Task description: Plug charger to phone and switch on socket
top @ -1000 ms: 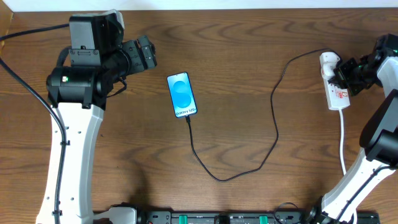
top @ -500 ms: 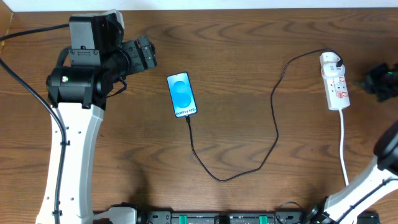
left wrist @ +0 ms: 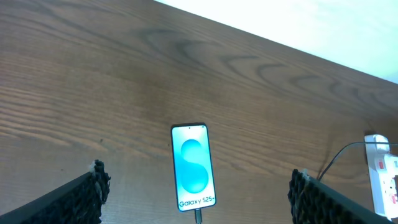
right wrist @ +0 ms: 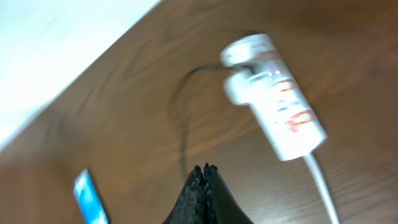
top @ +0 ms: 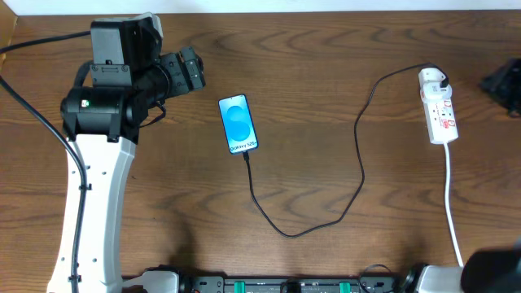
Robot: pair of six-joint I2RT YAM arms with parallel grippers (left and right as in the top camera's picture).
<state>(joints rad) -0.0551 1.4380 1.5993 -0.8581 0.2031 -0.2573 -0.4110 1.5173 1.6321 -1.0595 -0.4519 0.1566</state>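
Observation:
The phone [top: 238,124] lies flat mid-table with its blue screen up; it also shows in the left wrist view [left wrist: 193,167] and, blurred, in the right wrist view [right wrist: 88,198]. The black charger cable [top: 358,159] runs from the phone's bottom edge in a loop to a white plug [top: 434,79] seated in the white socket strip [top: 440,110], which also shows in the right wrist view [right wrist: 283,99]. My left gripper [left wrist: 196,202] is open, hovering left of and above the phone. My right gripper [right wrist: 205,177] is shut and empty, at the far right edge [top: 503,81], away from the strip.
The strip's white cord [top: 453,207] runs down toward the front edge at the right. The left arm's white body [top: 94,187] stands over the table's left side. A black rail [top: 285,285] lines the front edge.
My right gripper has pulled away from the socket strip, to the right and up, almost out of the overhead view. The left arm, phone and cable have not moved.

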